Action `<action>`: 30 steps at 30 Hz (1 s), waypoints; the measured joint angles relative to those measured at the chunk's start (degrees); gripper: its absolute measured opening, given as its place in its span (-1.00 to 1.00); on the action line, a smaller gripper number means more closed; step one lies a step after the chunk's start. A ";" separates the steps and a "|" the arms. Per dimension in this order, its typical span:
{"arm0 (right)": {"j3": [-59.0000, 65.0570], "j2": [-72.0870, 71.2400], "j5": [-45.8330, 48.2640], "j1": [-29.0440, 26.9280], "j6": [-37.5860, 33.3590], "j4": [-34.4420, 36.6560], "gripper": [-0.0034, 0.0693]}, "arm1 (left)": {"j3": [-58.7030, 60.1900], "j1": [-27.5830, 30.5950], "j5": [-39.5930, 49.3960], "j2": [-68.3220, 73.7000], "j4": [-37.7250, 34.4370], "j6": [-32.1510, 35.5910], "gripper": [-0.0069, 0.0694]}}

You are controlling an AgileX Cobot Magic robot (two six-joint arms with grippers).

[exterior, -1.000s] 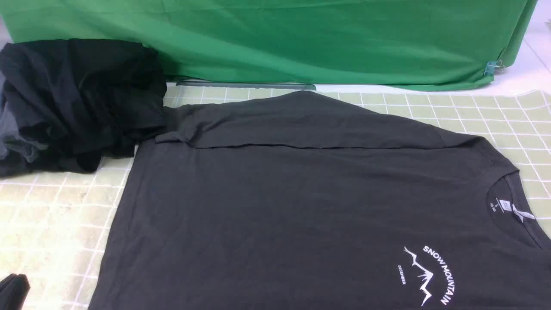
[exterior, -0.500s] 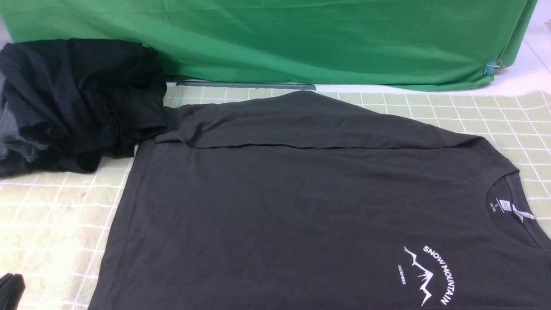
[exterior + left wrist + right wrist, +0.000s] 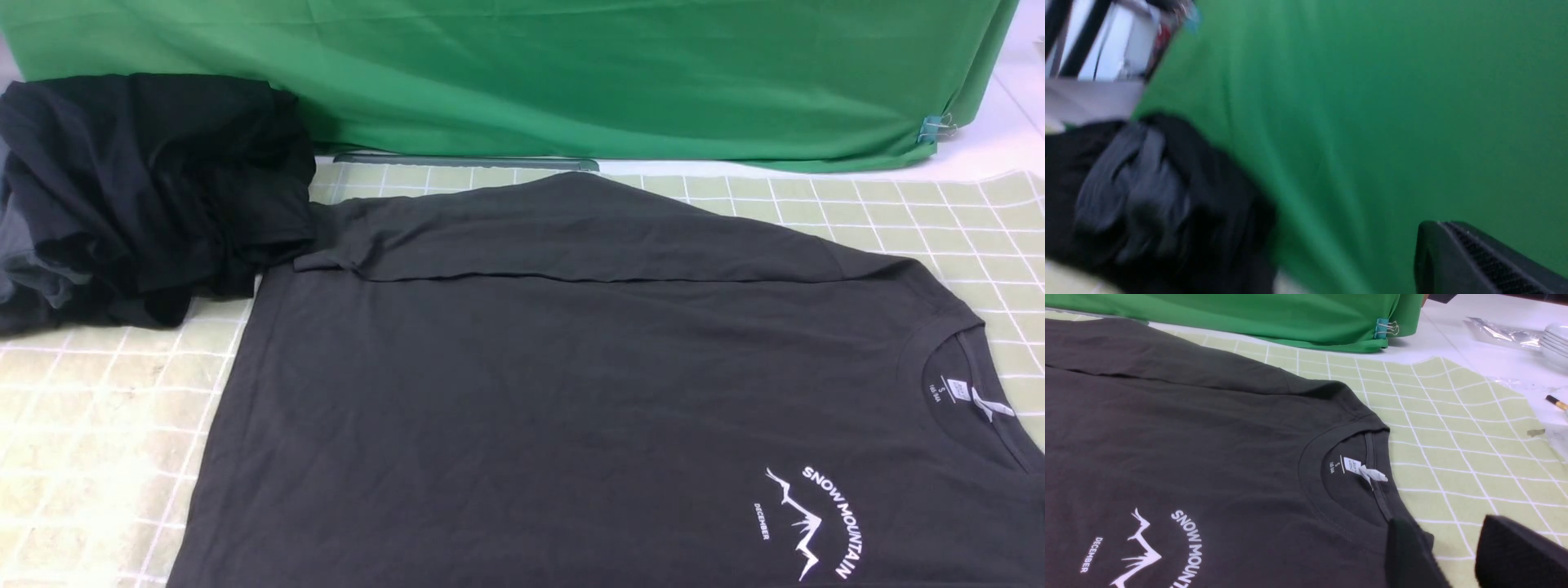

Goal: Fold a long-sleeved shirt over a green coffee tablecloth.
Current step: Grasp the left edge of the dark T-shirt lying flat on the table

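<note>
**One shirt, laid flat, collar to your right**

You have one long-sleeved shirt (image 3: 522,392) on the table, spread chest-up on the single green coffee tablecloth (image 3: 939,212). It covers most of the middle and near part of that cloth. Its long axis runs across the table from side to side: the collar (image 3: 971,384) points to the robot's right and the hem to its left. The one white mountain print (image 3: 808,523) lies near the collar. One sleeve (image 3: 571,229) shows, folded along the far edge of the body, its end reaching left. The near edge is cut off in the front view.

One black bundle of garments (image 3: 139,188) sits at the far left, against that sleeve end. One bright green sheet (image 3: 571,73) hangs behind, with one clip (image 3: 935,126) at its right corner.

Your right gripper (image 3: 1457,559) hovers by the collar. Both of its fingers (image 3: 1408,555) show, spread apart with nothing between them.

Both fingers of your left gripper (image 3: 1478,261) show, shut together, in a blurred wrist view facing the bundle and the sheet. It grips nothing.
</note>
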 joint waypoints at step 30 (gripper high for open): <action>-27.38 9.16 -1.97 9.70 33.59 -4.20 -0.83 | -34.98 0.00 69.34 52.06 -5.16 28.81 -0.81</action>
